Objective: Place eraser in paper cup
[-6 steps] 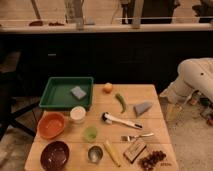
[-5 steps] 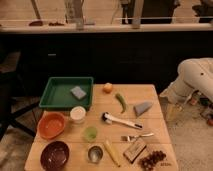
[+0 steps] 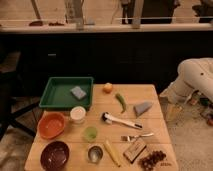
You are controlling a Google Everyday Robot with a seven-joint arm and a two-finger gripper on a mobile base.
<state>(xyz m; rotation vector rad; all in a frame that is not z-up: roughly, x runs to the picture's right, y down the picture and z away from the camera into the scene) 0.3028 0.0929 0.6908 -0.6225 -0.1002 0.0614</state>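
The eraser (image 3: 134,150), a small tan block with a dark side, lies flat near the table's front right, beside a bunch of dark grapes (image 3: 152,160). The paper cup (image 3: 77,114), short and white, stands upright left of centre, just in front of the green tray (image 3: 56,103). My white arm (image 3: 196,79) hangs off the table's right side. The gripper (image 3: 172,111) is raised beside the right edge, far from both the eraser and the cup, and holds nothing that I can see.
The tray holds a grey-blue sponge (image 3: 78,92). Also on the table: orange bowl (image 3: 51,125), dark bowl (image 3: 55,155), green cup (image 3: 90,133), metal cup (image 3: 95,153), brush (image 3: 120,120), fork (image 3: 136,136), grey wedge (image 3: 142,108), green pepper (image 3: 120,101), orange fruit (image 3: 107,88), yellow piece (image 3: 112,152).
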